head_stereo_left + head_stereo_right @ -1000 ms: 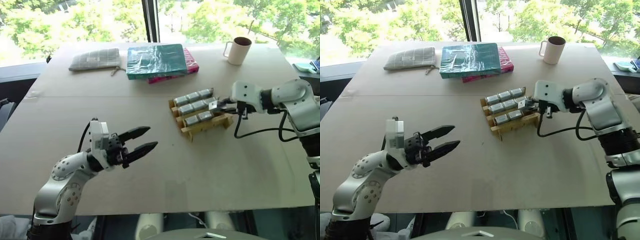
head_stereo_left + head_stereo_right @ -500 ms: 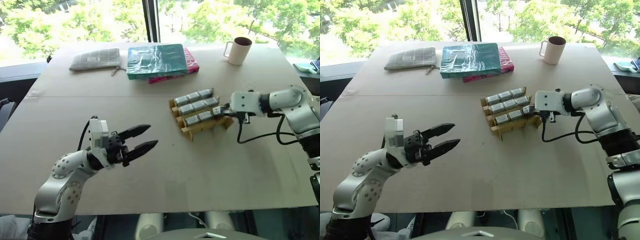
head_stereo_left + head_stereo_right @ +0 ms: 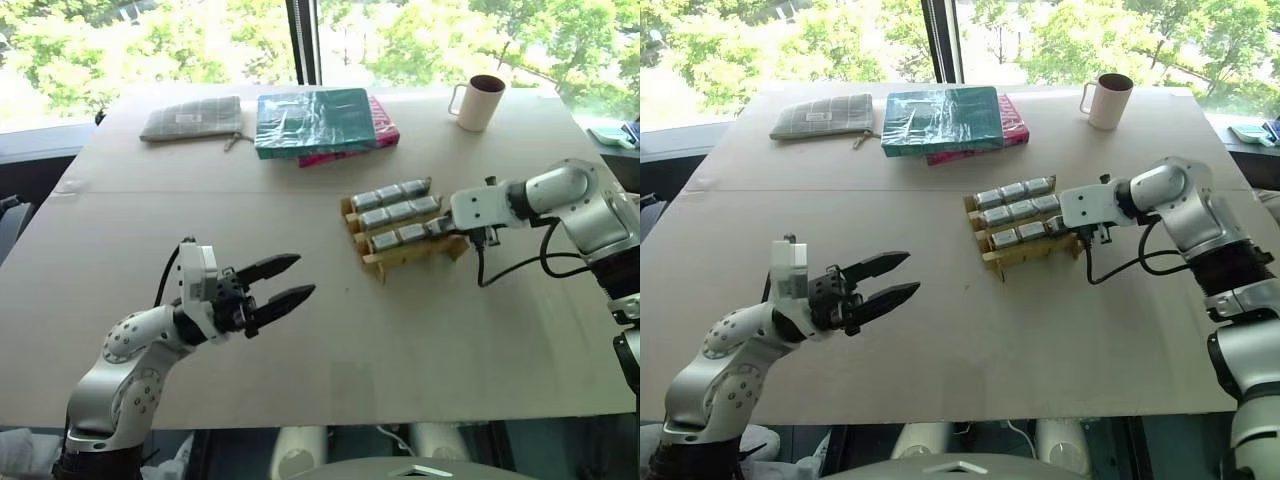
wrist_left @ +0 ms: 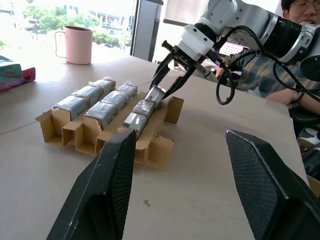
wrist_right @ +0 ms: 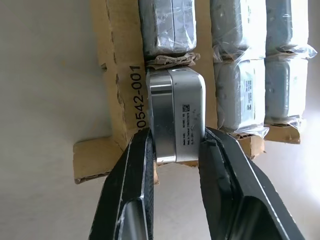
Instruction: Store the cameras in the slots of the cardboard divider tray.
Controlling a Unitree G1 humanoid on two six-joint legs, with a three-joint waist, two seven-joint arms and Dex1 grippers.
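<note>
The cardboard divider tray [image 3: 374,262] lies right of the table's centre, with several silver-grey wrapped cameras [image 3: 390,212] lying in its three rows. My right gripper [image 3: 437,226] is at the tray's right end, pointing down and shut on an unwrapped silver camera [image 5: 175,110]. That camera sits at the end of the nearest row, behind a wrapped one. The left wrist view shows the same grip [image 4: 167,82] on the camera [image 4: 155,92]. My left gripper [image 3: 300,277] hovers open and empty over the table's near left, well away from the tray.
A pink mug [image 3: 477,100] stands at the far right. Teal book [image 3: 313,120] on a pink book [image 3: 385,132] lies at the far middle, with a grey checked pouch [image 3: 190,118] to its left. A seated person's sleeve [image 4: 260,80] shows beyond the table's right edge.
My right gripper has rolled and tipped downward at the tray's right end, keeping hold of the camera. The left arm has stayed still.
</note>
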